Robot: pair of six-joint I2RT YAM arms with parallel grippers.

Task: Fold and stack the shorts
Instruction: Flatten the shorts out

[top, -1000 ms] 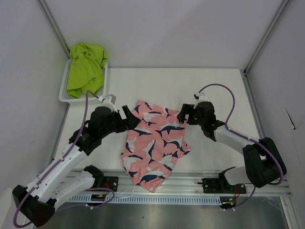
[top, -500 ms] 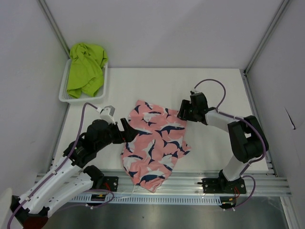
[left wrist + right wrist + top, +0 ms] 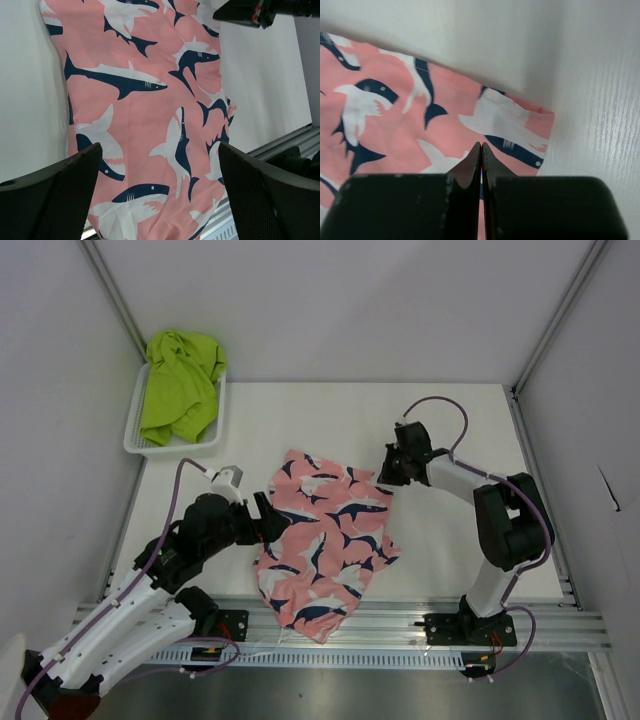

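Both arms pair white tubular links with bulky black joint housings: the left arm (image 3: 118, 602) and the right arm (image 3: 455, 476). A purple cable (image 3: 180, 502) loops off each wrist. The left hand (image 3: 159, 146) has broad black fingers (image 3: 55, 195) with finely dimpled faces. The right hand (image 3: 481, 149) tapers to thin matte-black tips.

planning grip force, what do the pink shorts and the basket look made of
Pink shorts: thin soft fabric, matte, printed with sharks; it lies in loose creases, possibly a light synthetic. Basket: white rigid plastic by the look, with mesh walls.
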